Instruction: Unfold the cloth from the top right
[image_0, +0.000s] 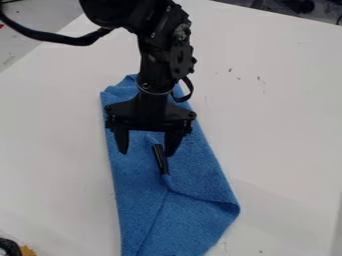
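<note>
The white desk (287, 125) spreads beneath me, its far left corner out of sight. On it the blue cloth (207, 175) lies lengthwise, partly folded, its narrow end toward that corner, with creases meeting near its middle and one running to its bulging right side. My gripper (146, 152) hangs over the cloth's far half, fingers wide apart. Near the right finger, a short black rod (160, 159) slants over the cloth; whether it touches I can't tell. Dark specks (259, 79) dot the desk to the cloth's right.

White tabletop (280, 125), slim black object (160, 159), orange item (27, 251)
</note>
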